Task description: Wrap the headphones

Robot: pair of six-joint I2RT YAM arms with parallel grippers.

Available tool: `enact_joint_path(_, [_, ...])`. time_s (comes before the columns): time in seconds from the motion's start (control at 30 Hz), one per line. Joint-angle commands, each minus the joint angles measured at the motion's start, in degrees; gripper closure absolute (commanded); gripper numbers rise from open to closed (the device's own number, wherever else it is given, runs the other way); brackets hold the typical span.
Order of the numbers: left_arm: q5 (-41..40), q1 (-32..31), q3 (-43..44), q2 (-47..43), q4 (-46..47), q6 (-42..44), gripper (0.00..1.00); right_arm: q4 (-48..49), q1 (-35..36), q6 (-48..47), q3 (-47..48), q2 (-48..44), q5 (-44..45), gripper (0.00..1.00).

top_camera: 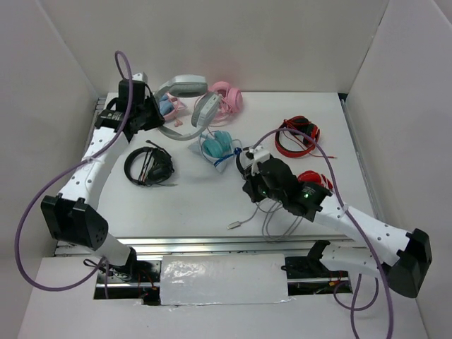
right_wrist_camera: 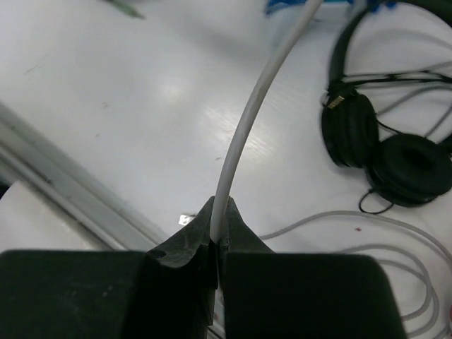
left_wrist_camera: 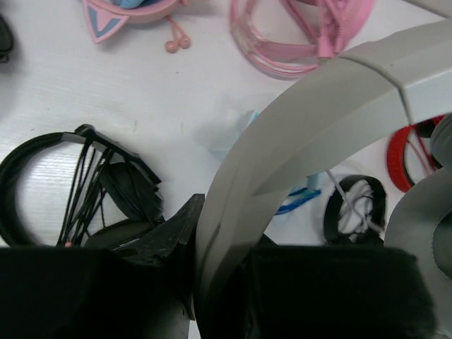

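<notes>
i've got the left gripper point(top_camera: 147, 110) at the far left of the table point(top_camera: 205, 205), clamped on the wide band point(left_wrist_camera: 318, 106) of the headphones point(top_camera: 187, 86). in the left wrist view the pale grey band rises from between the fingers and curves off to the upper right. the headphones sit at the far edge, just beside the pink pair point(top_camera: 227, 95), with one grey ear cup point(top_camera: 206, 109) hanging toward the teal pair point(top_camera: 217, 146).

the right gripper point(right_wrist_camera: 217, 229) is over the middle right of the table, pinched shut on the thin cable point(right_wrist_camera: 263, 88), which rises out from between the fingertips. the rest of the cable lies in loose loops point(top_camera: 272, 217) on the near side, and its plug point(top_camera: 232, 227) rests near the front edge.

i'd expect the band to be stiff and fairly light, so the hold on it should do as an anchor. the padding may let it twist if i pull sideways. the cable is limp, thin and probably slick. it will sag and could slide through the pinch, so i'd keep light tension and lead it around the band close to the ear cup. a hard tug could strain it where it joins the cup.

the black pair point(top_camera: 150, 166) and the red pair point(top_camera: 298, 138) lie near enough that a swinging loop could snag them.
</notes>
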Motion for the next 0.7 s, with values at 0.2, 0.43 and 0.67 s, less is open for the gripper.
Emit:
enact_joint_path(0.2, [-15.9, -7.6, -1.7, 5.5, 3.9, 0.6, 1.0, -14.9, 18.0, -19.5, 23.8, 0.6, 12.1, 1.0])
enact_joint_path(0.43, [-15.5, -16.8, -8.7, 5.5, 10.7, 12.3, 1.0, -21.3, 23.0, -35.5, 38.4, 9.3, 20.4, 1.0])
enact_joint_path(0.67, [-16.0, -28.6, -22.1, -0.9, 16.6, 21.4, 1.0, -20.2, 14.2, -45.9, 46.6, 10.3, 18.5, 1.0])
